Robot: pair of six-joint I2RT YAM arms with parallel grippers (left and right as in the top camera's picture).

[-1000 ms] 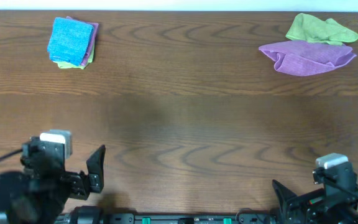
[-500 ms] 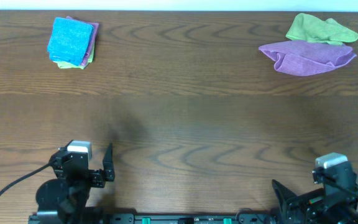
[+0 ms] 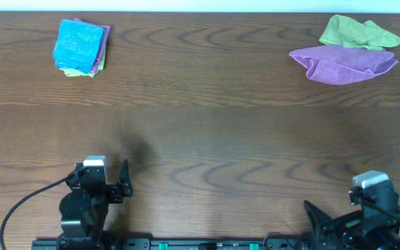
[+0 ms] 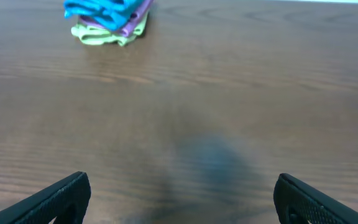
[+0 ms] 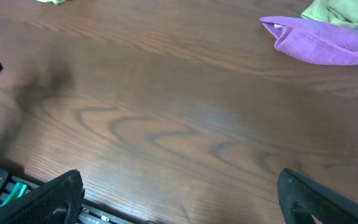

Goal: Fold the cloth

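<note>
The sky-blue cloth (image 3: 80, 44) lies folded on top of a small stack at the table's far left; its edge shows in the left wrist view (image 4: 101, 7). I cannot see its white tag. My left gripper (image 3: 110, 187) sits at the front left edge of the table, far from the cloth, open and empty; its jaws stand wide apart in the left wrist view (image 4: 179, 199). My right gripper (image 3: 323, 221) sits at the front right edge, open and empty, with its jaws wide apart in the right wrist view (image 5: 179, 196).
A folded purple cloth (image 4: 135, 15) and a lime-green cloth (image 4: 104, 36) lie under the blue one. A crumpled purple cloth (image 3: 344, 62) and a lime-green cloth (image 3: 356, 31) lie at the far right, also in the right wrist view (image 5: 322, 40).
My left arm has moved right along the front edge and turned to face the table. The right arm and the cloths have not moved.
</note>
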